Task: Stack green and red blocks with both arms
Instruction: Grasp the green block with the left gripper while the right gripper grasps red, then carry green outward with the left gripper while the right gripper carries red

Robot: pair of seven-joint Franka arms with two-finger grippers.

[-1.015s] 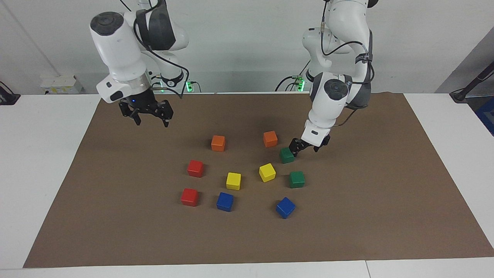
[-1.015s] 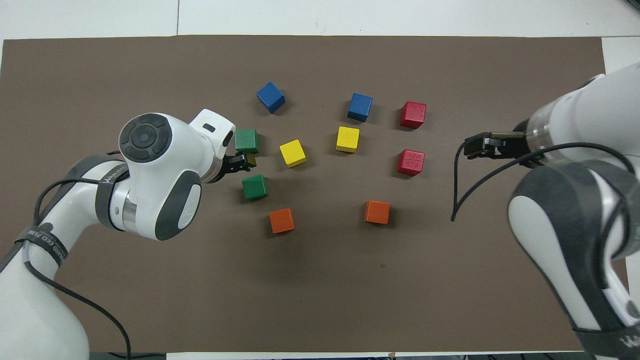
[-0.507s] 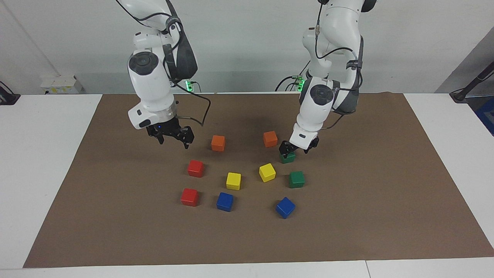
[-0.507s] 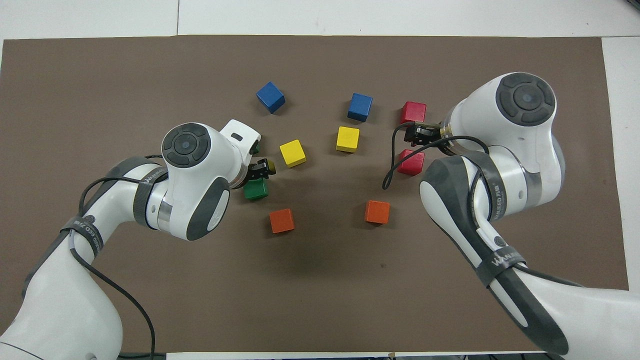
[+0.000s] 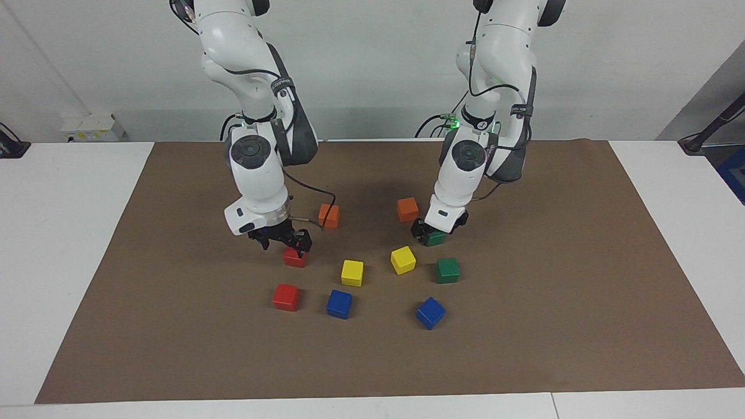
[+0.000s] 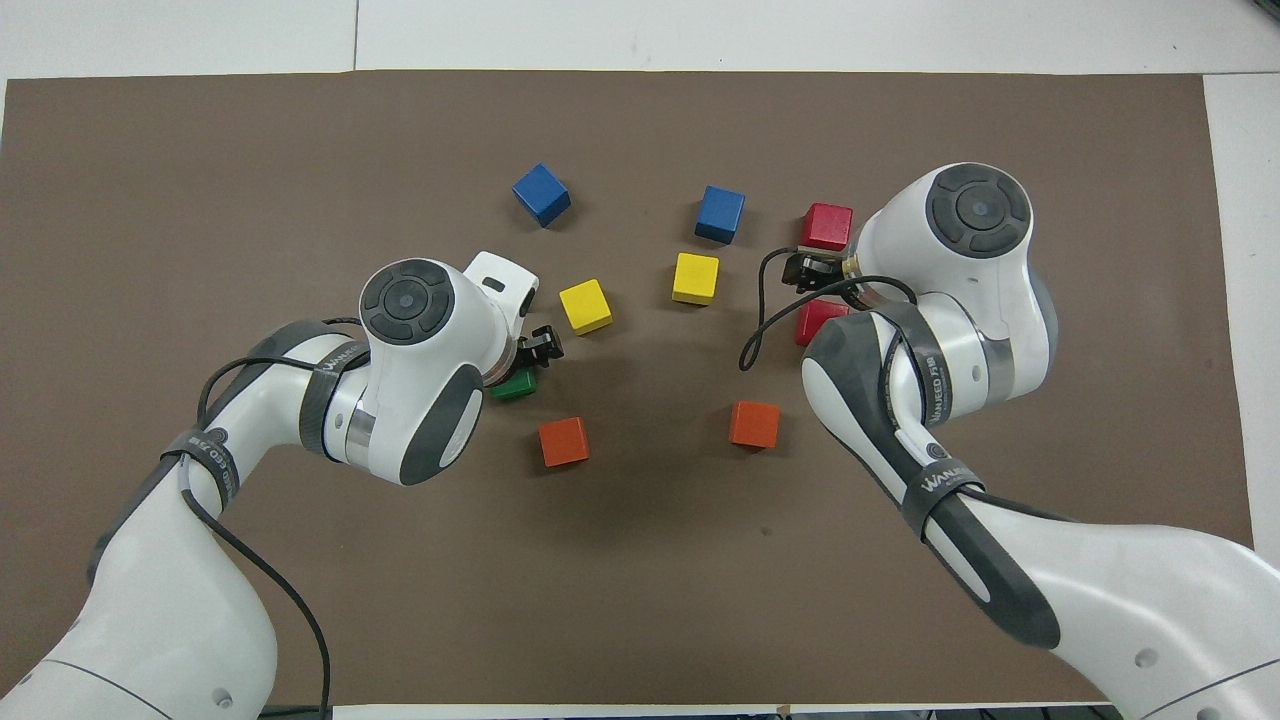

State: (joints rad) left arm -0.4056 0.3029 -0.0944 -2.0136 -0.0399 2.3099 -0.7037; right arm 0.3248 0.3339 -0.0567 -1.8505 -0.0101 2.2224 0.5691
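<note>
The left gripper (image 5: 431,231) sits on one square-set green block (image 5: 435,238), its fingers' grip untellable, while the right gripper (image 5: 283,242), fingers spread, hovers above a red block (image 5: 293,258)

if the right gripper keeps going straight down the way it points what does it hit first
Most likely the red block nearer the robots. The right gripper points down right over it, fingers open, not yet touching it.
</note>
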